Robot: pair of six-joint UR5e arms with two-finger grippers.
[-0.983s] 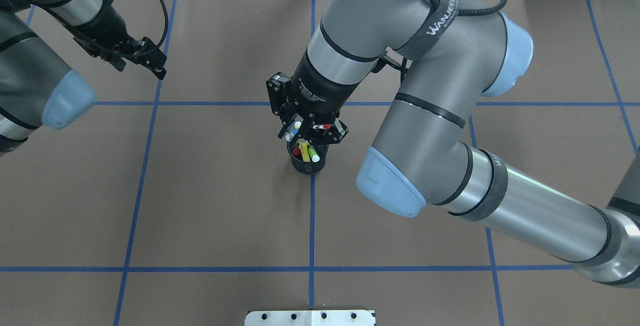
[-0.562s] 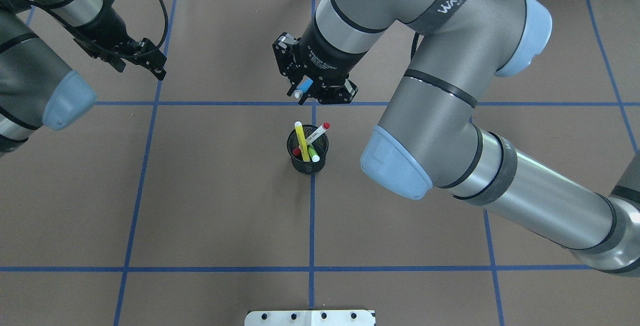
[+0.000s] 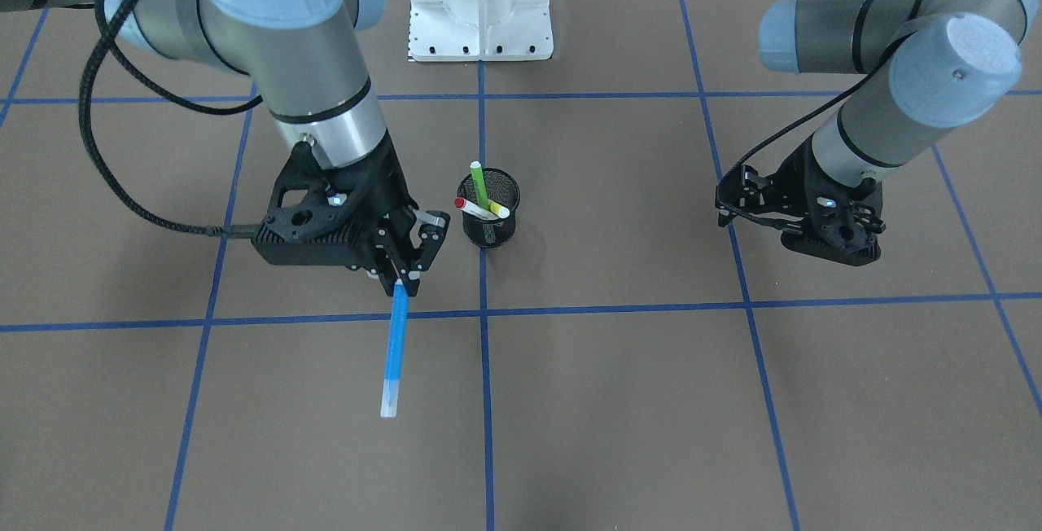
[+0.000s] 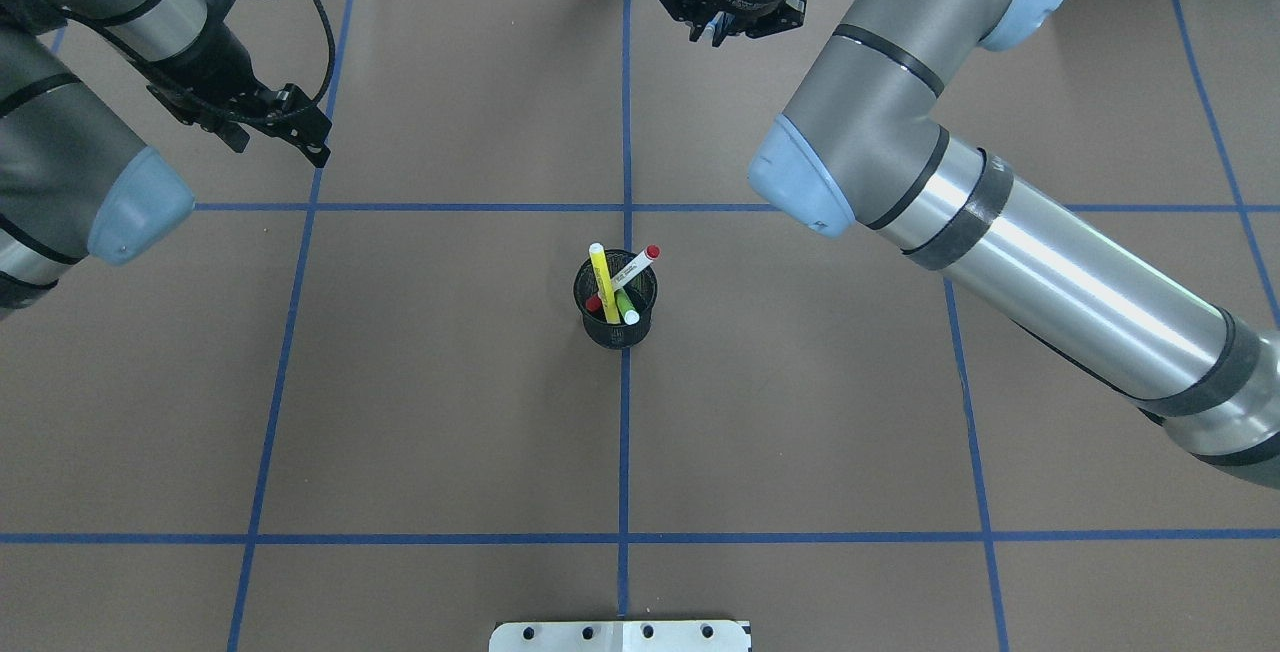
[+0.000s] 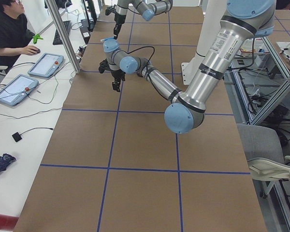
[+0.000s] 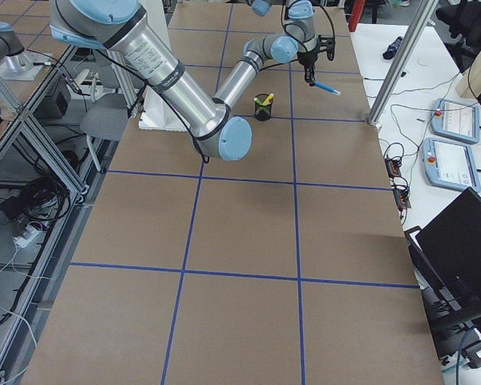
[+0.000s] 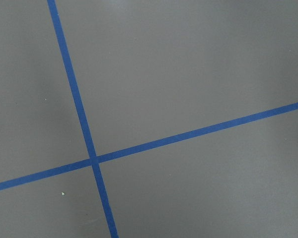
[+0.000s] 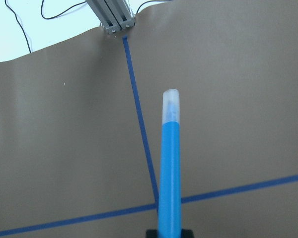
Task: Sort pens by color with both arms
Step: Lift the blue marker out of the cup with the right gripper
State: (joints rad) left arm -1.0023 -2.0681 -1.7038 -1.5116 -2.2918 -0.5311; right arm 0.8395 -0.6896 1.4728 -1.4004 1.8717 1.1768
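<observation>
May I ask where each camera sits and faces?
Front: across the table, facing the robot; grey jointed right arm, left arm.
Overhead: behind robot, looking down; both arms.
Left side: table's left end; left arm nearest.
Right side: right end; right arm nearest.
Left wrist: onto blue tape; no body.
Right wrist: along slim blue marker, also seen from front.

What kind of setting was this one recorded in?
Most likely a robotics lab workcell: a left arm and right arm over a brown table marked with a blue tape grid, an operator seated at a side bench with touchscreen pendants, and aluminium framing.
</observation>
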